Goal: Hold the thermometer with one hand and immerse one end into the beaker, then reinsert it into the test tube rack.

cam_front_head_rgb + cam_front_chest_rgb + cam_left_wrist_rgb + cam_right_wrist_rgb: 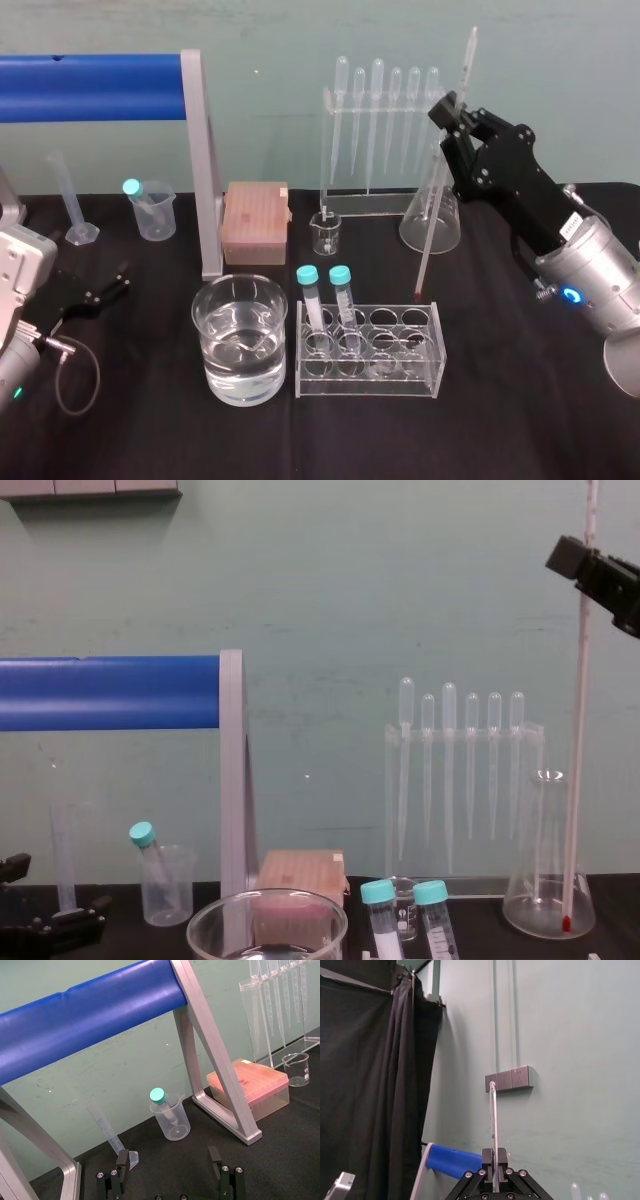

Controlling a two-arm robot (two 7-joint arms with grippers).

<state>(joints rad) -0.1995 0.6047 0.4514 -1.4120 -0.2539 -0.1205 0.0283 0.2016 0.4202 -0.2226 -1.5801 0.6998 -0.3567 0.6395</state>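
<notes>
A black-covered table (pixel 500 440) stands against a pale green wall. The right gripper (pixel 455 112) is raised over the table's right side, its fingers clamped on the upper part of the thermometer (pixel 435 210). The long glass rod hangs nearly upright, leaning slightly. Its red tip is in the air just above the back right corner of the clear test tube rack (pixel 400 380), touching nothing.

The large beaker (pixel 205 330), about half full of water, sits just left of the rack, apart from the thermometer. The left gripper (pixel 168 1160) rests low at the table's left edge, fingers spread and holding nothing.

Judging progress, the thermometer is in hand. Whether it has been dipped cannot be told, and it is not yet back in the rack.
</notes>
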